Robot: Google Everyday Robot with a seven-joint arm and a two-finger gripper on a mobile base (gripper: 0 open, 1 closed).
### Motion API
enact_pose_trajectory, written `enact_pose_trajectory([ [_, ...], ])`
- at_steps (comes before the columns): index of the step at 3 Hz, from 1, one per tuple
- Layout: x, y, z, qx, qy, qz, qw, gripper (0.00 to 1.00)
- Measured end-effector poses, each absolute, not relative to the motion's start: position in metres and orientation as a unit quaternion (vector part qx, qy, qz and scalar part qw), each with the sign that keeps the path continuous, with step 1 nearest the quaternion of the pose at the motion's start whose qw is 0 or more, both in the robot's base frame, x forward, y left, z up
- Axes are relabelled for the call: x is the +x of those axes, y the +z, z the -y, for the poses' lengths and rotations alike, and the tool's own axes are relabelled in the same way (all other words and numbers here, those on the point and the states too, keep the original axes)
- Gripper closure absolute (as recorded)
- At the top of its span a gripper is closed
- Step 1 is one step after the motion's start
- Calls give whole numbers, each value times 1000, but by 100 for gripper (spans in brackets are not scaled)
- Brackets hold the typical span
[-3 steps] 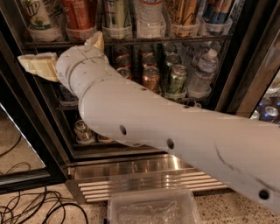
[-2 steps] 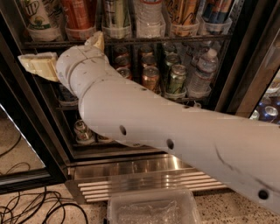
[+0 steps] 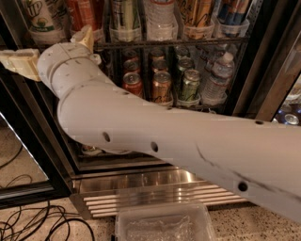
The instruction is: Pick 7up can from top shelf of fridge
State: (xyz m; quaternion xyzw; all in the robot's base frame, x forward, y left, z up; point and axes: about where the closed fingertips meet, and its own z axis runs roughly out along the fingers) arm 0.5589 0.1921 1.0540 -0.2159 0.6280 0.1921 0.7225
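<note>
Gripper point(image 3: 49, 52) at upper left in front of fridge point(image 3: 265, 61), just below 7up can point(image 3: 40, 14); jaws spread wide, nothing btwn them. Can upright in leftmost visible cup holder point(image 3: 44, 34) on top shelf point(image 3: 188, 43), untouched; est. approach nearly done, w/ grasp, lift and pull-out left.

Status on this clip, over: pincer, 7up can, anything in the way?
Pincer open, empty, at left end of top shelf. 7up can upright on shelf, not gripped. Red can close beside it.
</note>
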Motion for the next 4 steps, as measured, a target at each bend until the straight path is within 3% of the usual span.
enact_pose_trajectory([
  [3, 575, 1086, -204, -141, 96, -607, 776, 0],
  [4, 575, 1086, -204, -142, 96, -607, 776, 0],
])
